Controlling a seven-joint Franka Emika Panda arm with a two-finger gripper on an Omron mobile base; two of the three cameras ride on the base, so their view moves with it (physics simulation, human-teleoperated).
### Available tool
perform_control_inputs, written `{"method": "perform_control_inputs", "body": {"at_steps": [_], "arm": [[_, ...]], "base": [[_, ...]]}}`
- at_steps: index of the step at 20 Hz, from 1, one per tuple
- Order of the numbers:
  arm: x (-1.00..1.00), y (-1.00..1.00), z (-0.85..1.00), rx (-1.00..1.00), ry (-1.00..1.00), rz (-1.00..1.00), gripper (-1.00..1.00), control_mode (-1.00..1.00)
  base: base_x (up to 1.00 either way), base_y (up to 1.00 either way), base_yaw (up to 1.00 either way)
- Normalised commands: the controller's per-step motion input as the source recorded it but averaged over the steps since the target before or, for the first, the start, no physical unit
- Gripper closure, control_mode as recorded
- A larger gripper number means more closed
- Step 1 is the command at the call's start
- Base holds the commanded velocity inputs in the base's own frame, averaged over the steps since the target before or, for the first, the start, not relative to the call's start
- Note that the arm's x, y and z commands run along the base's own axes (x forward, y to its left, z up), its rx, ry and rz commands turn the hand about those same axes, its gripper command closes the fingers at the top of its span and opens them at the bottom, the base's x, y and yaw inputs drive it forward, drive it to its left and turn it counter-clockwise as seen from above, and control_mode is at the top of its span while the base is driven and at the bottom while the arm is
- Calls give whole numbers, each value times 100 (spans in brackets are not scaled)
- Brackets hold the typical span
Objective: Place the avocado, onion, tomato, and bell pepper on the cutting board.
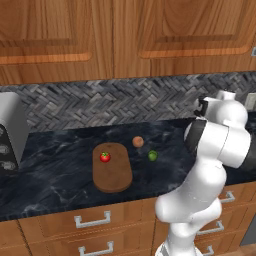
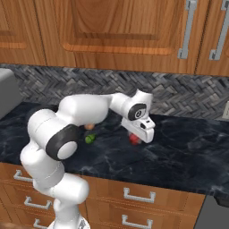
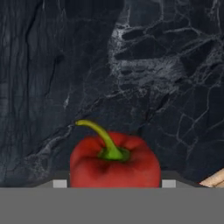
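Dark marbled counter (image 1: 60, 170) under wooden cabinets, herringbone backsplash behind. Cutting board (image 1: 113, 175) at centre of left base view, tomato (image 1: 105, 157) on its upper end. Onion (image 1: 138, 141) and avocado (image 1: 152, 155) just right of board, off it. Bell pepper (image 3: 114, 160) at bottom centre of hand view, between the fingertips. Gripper (image 2: 136, 137) low over pepper; closure: cannot tell. Step judged: picking the pepper. Next: secure grip, lift, carry to board.

A dark marble counter (image 1: 60, 175) with pale veins runs below a grey herringbone backsplash (image 1: 100, 102). Wooden upper cabinets (image 1: 125, 35) hang above (metal handles (image 2: 184, 31) on some doors), and wooden drawers (image 1: 90, 225) sit beneath. A grey appliance (image 1: 10, 132) stands at the left.
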Motion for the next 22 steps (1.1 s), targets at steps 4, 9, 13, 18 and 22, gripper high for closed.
{"method": "perform_control_inputs", "body": {"at_steps": [4,9,13,18,22], "arm": [[-13,41,38,0,-28,0,100,-100],[-15,45,43,0,-23,0,100,-100],[-24,51,42,0,-13,0,100,-100],[-17,62,26,-2,-5,3,100,-100],[-20,63,20,-3,-8,6,100,-100]], "base": [[0,0,0],[0,0,0],[0,0,0],[0,0,0],[0,0,0]]}}
